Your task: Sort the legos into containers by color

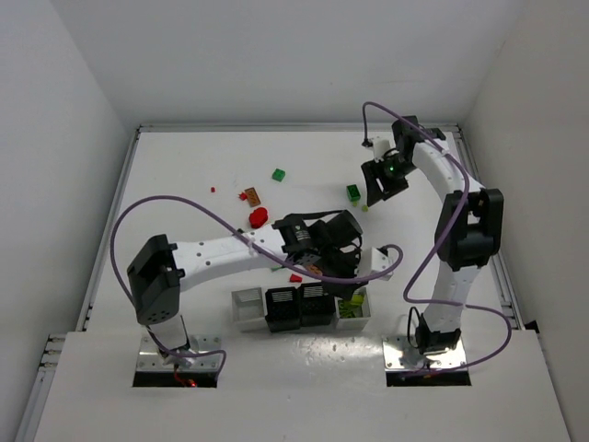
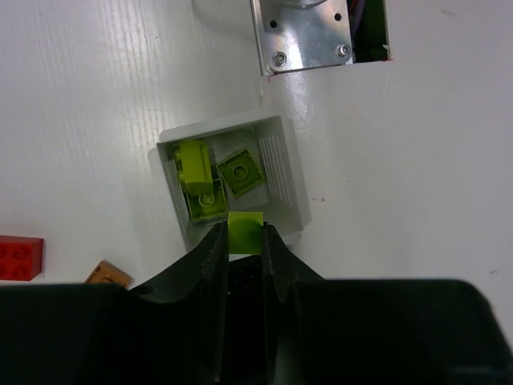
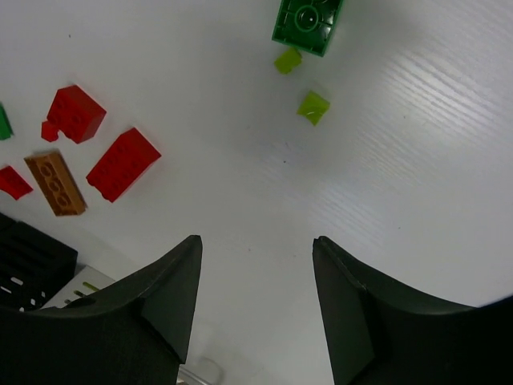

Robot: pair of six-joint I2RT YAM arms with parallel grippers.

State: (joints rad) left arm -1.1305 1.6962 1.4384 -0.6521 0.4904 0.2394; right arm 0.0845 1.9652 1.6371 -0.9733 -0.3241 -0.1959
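My left gripper (image 2: pixel 244 233) is shut on a small yellow-green lego (image 2: pixel 245 228), held over the far rim of the white end container (image 2: pixel 282 172). That container holds three yellow-green legos (image 2: pixel 195 163). In the top view the left gripper (image 1: pixel 348 272) reaches over the right end of the row of containers (image 1: pixel 247 308). My right gripper (image 3: pixel 256 241) is open with nothing between its fingers, above bare table. Ahead of it lie a dark green lego (image 3: pixel 307 24) and two tiny yellow-green legos (image 3: pixel 313 107). In the top view the right gripper (image 1: pixel 382 189) hangs beside the dark green lego (image 1: pixel 353 192).
Red legos (image 3: pixel 123 164) and an orange-brown one (image 3: pixel 54 183) lie to the right gripper's left. Farther back on the table are a green lego (image 1: pixel 278 174), an orange-brown one (image 1: pixel 250 195) and a red one (image 1: pixel 259 217). The right arm's base plate (image 2: pixel 309 32) stands just beside the white container.
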